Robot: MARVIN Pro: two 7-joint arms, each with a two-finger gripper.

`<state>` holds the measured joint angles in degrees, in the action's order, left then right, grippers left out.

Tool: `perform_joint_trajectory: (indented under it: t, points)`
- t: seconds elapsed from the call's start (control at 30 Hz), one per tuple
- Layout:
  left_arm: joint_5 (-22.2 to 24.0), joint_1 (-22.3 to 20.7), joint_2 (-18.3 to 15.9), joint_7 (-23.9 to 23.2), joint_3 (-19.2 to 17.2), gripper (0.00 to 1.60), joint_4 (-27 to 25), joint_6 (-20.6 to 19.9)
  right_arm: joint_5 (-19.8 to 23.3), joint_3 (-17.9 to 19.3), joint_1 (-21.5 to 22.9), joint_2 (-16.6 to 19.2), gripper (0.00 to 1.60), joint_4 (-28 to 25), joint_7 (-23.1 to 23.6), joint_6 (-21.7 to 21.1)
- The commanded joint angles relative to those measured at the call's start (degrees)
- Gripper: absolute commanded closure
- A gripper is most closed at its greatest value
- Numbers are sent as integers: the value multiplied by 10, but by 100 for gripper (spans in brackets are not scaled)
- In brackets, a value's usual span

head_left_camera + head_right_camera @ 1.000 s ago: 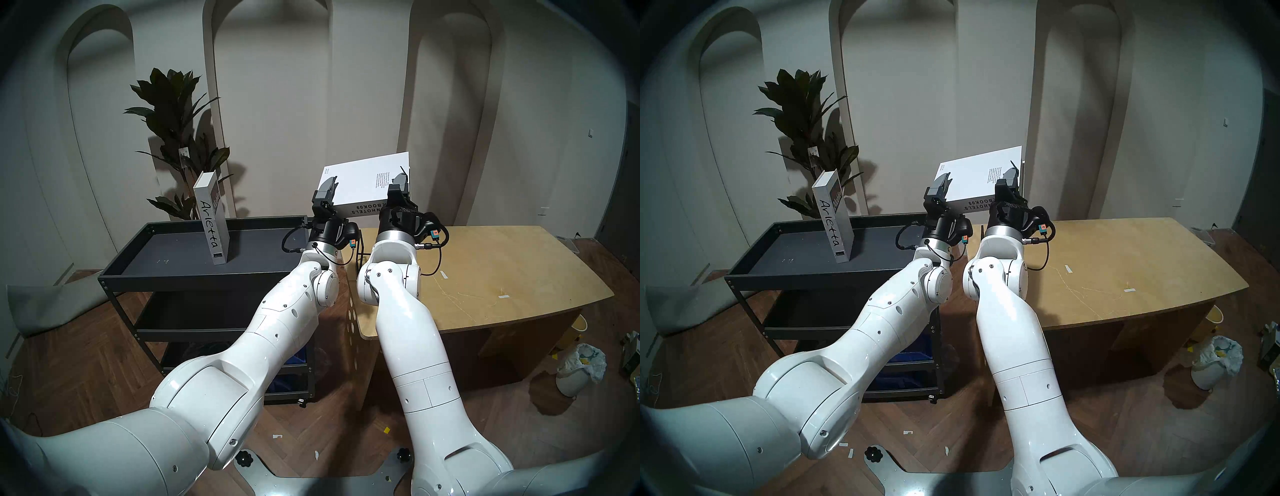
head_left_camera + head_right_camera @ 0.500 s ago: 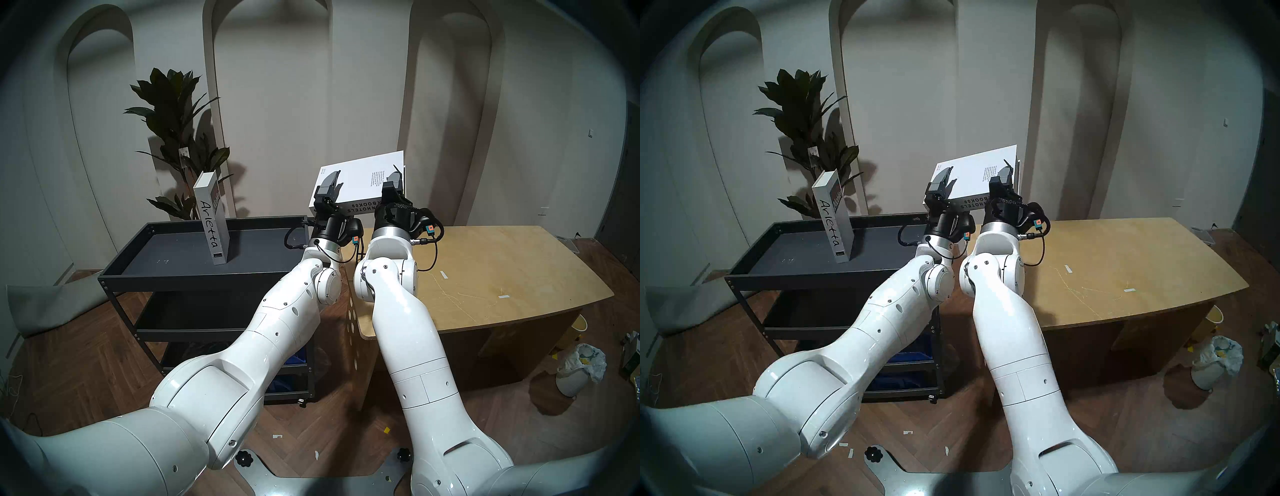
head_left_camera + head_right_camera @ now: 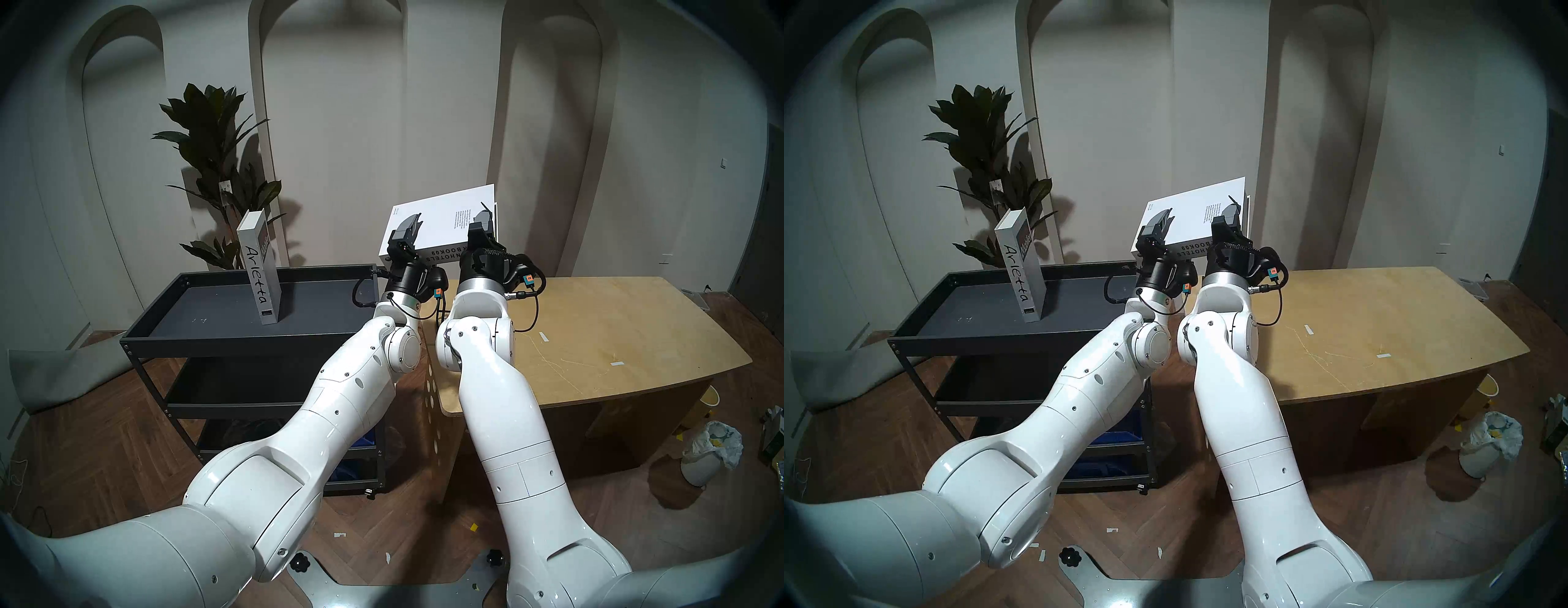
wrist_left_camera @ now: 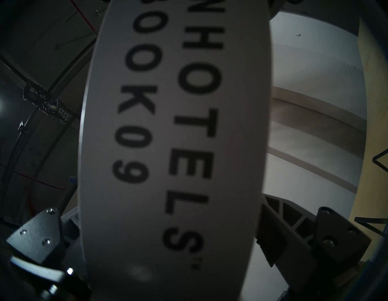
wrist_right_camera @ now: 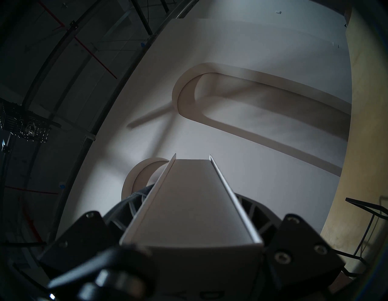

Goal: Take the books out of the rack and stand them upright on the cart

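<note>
The DESIGNHOTELS YEARBOOK09 book [image 3: 445, 220] hangs in the air above the gap between the cart [image 3: 237, 335] and the light wooden table [image 3: 615, 335], tilted, its far edge higher, with its back cover facing up and its spine turned toward the robot, lettering upside down in the head views. The right gripper [image 3: 481, 223] is clamped on the book's right end: in the right wrist view the two dark fingers [image 5: 247, 212] press against both covers with the page edge running away between them. The left gripper [image 3: 409, 225] stands at the book's left end with its jaws spread wide; in the left wrist view the spine fills the space between the fingers [image 4: 279, 216], the right-hand finger close against the cover, but whether either pad actually bears on the book cannot be told. The Arletta book [image 3: 259, 271] stands upright on the cart's top tray, well to the left of both grippers, spine facing the robot. The wire rack [image 5: 365, 212] sits on the table below the held book and shows only at the edge of the wrist views. A potted plant [image 3: 212, 140] stands behind the cart.
</note>
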<state>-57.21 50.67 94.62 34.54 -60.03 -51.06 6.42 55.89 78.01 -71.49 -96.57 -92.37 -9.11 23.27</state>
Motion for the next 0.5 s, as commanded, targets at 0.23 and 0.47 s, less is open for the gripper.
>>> perform_joint_trajectory:
  t: [0.23, 0.47]
  points:
    - [19, -1, -5, -36, 0, 121, -48, 1, -6, -3, -4, 1, 160, -19, -7, -2]
    - [34, 8, -6, -62, -4, 160, -70, -2, -20, -6, -7, 10, 160, -26, -17, -8]
